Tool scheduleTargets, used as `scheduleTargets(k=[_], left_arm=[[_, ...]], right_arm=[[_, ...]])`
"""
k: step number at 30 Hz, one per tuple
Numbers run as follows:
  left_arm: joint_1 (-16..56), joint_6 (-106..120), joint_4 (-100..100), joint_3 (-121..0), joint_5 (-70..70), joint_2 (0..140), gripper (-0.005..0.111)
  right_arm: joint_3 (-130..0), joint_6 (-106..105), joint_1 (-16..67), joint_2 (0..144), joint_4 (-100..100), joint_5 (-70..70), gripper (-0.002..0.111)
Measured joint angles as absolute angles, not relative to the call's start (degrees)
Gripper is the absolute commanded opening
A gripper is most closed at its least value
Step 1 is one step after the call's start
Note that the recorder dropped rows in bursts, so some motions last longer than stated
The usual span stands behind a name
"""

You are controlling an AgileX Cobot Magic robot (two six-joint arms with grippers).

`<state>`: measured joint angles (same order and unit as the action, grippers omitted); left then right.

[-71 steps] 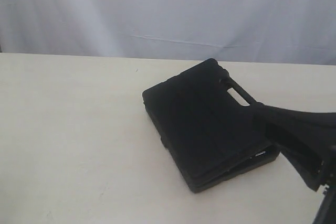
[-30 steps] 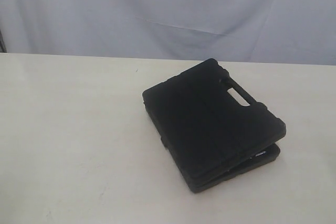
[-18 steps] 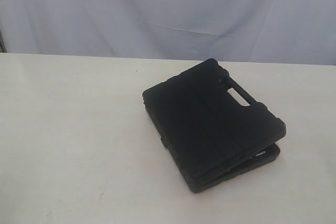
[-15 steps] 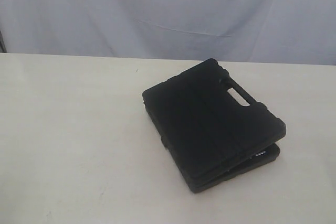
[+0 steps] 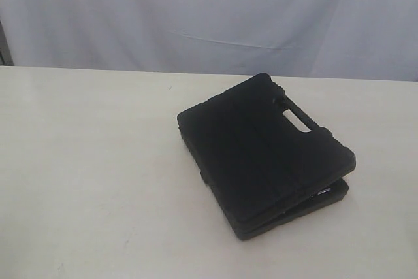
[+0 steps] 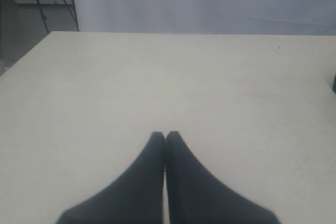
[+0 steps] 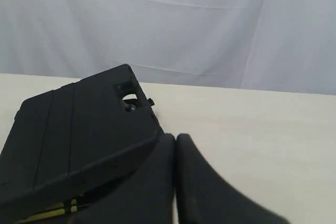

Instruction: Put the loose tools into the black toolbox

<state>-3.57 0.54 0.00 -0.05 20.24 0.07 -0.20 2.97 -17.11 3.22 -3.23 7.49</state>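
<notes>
We see first the pale surface point(image 5: 85, 161). On it the black toolbox point(image 5: 261, 155) lies at about 4 o'clock from the middle. Its two halves are folded together, with a small gap at the near corner, and the handle cutout point(image 5: 297, 119) points to 1 o'clock. The left pincer point(image 6: 165, 136) is pressed together and empty over bare surface. The right pincer point(image 7: 175, 137) is also pressed together and empty, just beside the toolbox.

Black toolbox point(image 5: 261, 155) on table, lid slightly ajar

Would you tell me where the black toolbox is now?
In the exterior view, the black toolbox lies nearly shut, right of centre on the table, its handle cutout toward the backdrop.
</notes>
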Motion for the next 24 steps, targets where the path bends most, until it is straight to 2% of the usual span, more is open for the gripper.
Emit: scheduleTargets(k=[24], left_arm=[[-3.6,0.5,0.0,-0.1,20.1,0.1,0.0]], right_arm=[[-0.2,3.5,-17.3,0.4,-2.6,19.8,-0.001]])
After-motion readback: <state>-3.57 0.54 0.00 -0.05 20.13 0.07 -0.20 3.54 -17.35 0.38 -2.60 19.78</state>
